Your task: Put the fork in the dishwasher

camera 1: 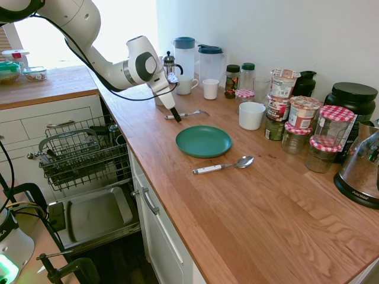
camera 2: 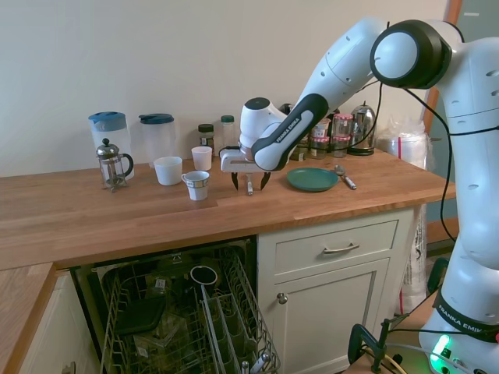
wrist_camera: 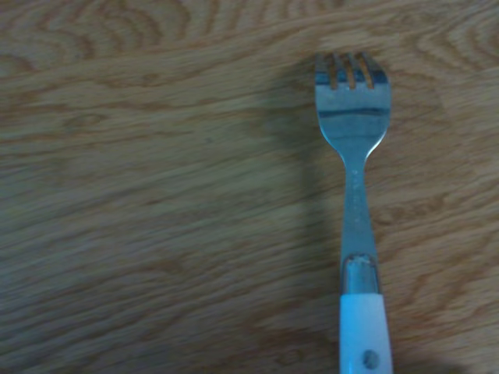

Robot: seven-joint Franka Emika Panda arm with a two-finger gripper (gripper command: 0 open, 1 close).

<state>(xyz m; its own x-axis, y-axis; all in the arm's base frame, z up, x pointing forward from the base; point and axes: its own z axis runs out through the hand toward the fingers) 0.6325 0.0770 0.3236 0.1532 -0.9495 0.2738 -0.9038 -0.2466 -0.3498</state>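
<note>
On the tabletop (camera 1: 249,207), the hand (camera 2: 249,184) stood open astride the fork (camera 1: 187,113). Closing on the thin white handle, it risked skidding off the flat fork.

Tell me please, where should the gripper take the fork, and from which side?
Probably the white handle of the fork, from straight above. It lies flat on the counter, so only a top-down pinch across the narrow handle fits. The open gripper already straddles it.

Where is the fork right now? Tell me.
The fork lies flat on the wooden counter, just behind the green plate, with the gripper down over its white handle.
</note>
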